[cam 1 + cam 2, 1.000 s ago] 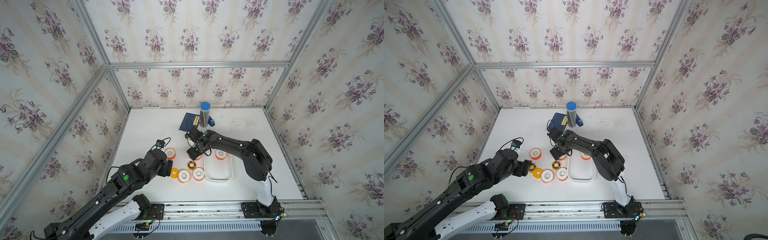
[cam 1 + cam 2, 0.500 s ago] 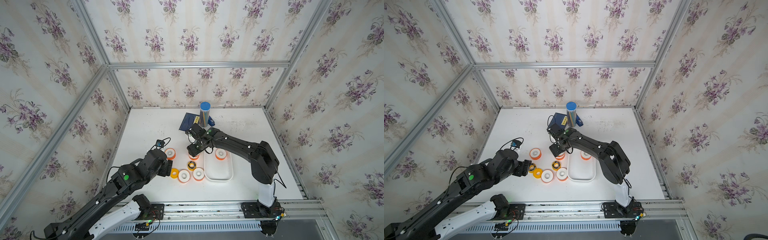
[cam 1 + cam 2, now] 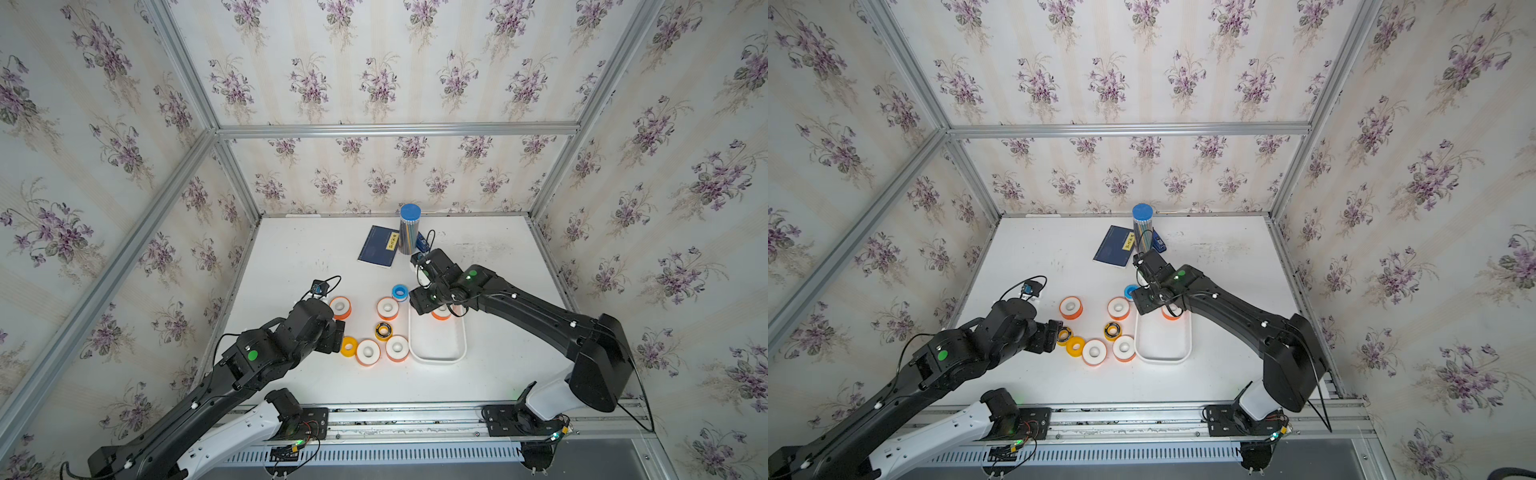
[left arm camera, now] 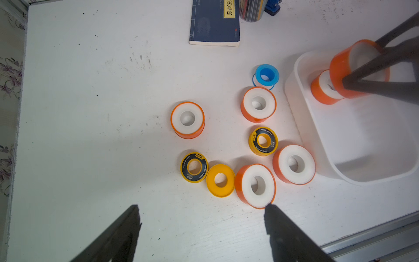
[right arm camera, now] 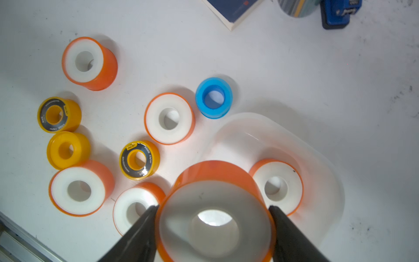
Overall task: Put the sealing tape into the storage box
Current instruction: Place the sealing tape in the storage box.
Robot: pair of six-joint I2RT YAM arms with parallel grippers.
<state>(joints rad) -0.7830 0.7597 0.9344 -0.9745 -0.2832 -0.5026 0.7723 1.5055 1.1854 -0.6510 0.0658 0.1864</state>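
While my right gripper [image 5: 213, 206] clamps a white-faced, orange-rimmed tape roll [image 5: 215, 195] above the white box [image 5: 254, 145], a matching roll [image 5: 276, 188] lies inside, just below; my left gripper [image 4: 201, 207] hangs wide open, empty, just short of a yellow roll [image 4: 220, 180].

- What sort of place was it?
- Robot test cell, lab type. Silver aluminium frame bars [image 3: 395, 129] boxed in panels of purple-flowered wallpaper [image 3: 311, 83]. Flat white tabletop [image 3: 299, 266]. Two black jointed robot arms [image 3: 257, 357] sat on a metal base rail [image 3: 415, 419] at the front edge.
- Not a home, then?
- No. The wallpaper sat inside a bare metal frame.
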